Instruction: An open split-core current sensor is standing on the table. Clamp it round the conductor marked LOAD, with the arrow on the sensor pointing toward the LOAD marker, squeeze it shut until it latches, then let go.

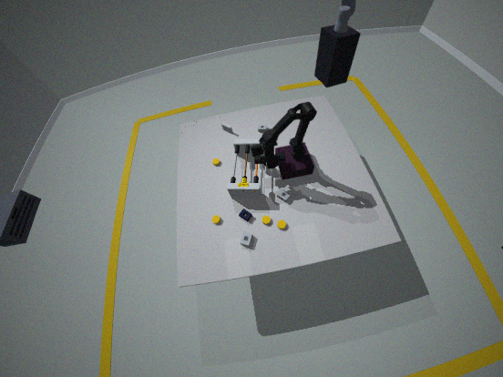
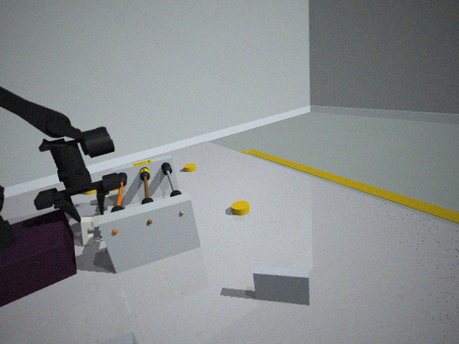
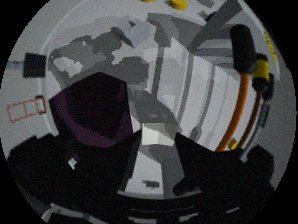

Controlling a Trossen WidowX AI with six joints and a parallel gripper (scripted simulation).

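Note:
The white split-core current sensor (image 2: 88, 226) stands on the table at the left end of the white conductor fixture (image 2: 145, 233), beside the dark purple arm base (image 2: 33, 253). My gripper (image 2: 89, 213) is down around it, with a finger on each side, shut on the sensor. In the wrist view the sensor (image 3: 160, 156) sits between the fingers. The fixture (image 1: 244, 170) holds three sloping conductors. The middle one (image 2: 145, 187) carries a yellow band, and a yellow LOAD marker (image 1: 244, 184) sits at its end. I cannot make out the sensor's arrow.
Yellow discs (image 2: 240, 207) (image 1: 216, 219) and small cubes, one navy (image 1: 248, 215) and one white (image 1: 247, 239), lie around the mat. A grey block (image 2: 280, 287) lies in front of the fixture. A black pillar (image 1: 336, 55) stands beyond the mat.

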